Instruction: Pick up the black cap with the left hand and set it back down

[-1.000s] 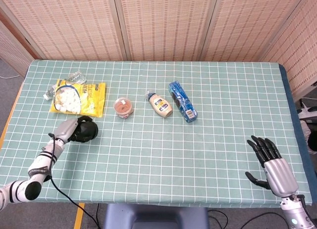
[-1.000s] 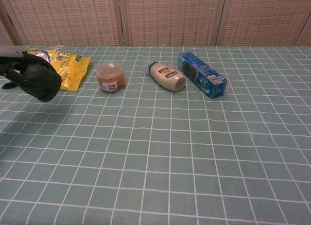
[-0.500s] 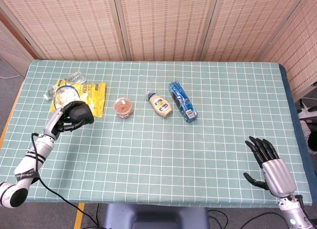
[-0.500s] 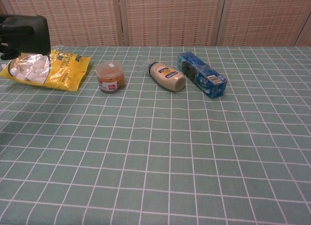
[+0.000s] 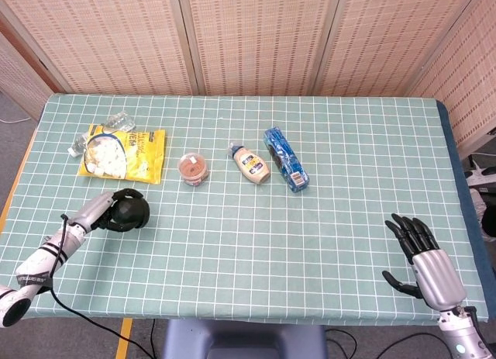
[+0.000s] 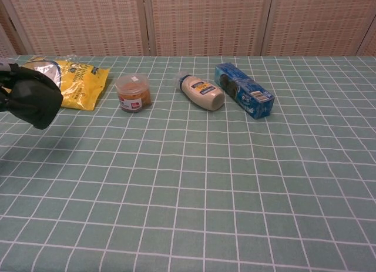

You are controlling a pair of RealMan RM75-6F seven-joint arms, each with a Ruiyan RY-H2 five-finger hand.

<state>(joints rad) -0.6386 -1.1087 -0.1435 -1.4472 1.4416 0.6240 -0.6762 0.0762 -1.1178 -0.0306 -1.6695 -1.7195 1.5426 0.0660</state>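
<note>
The black cap (image 5: 130, 211) (image 6: 33, 98) is a smooth, rounded dark object at the left side of the table, below the yellow snack bag. My left hand (image 5: 105, 212) grips it from the left, fingers wrapped around its near side; in the chest view the cap and the fingers (image 6: 6, 90) show at the frame's left edge. The cap hangs some way above the cloth, with a faint shadow under it. My right hand (image 5: 422, 250) hovers open near the table's front right corner, fingers spread, holding nothing; the chest view does not show it.
A yellow snack bag (image 5: 124, 152) (image 6: 69, 81) lies behind the cap. To its right stand a small clear-lidded tub (image 5: 194, 168) (image 6: 133, 92), a lying sauce bottle (image 5: 250, 164) (image 6: 201, 92) and a blue box (image 5: 286, 158) (image 6: 244, 90). The table wears a green checked cloth (image 5: 271, 235).
My left hand raised the cap high over the snack bag, then brought it back down and toward the front; it now hangs some way above the cloth, still gripped. The right hand stayed put.
</note>
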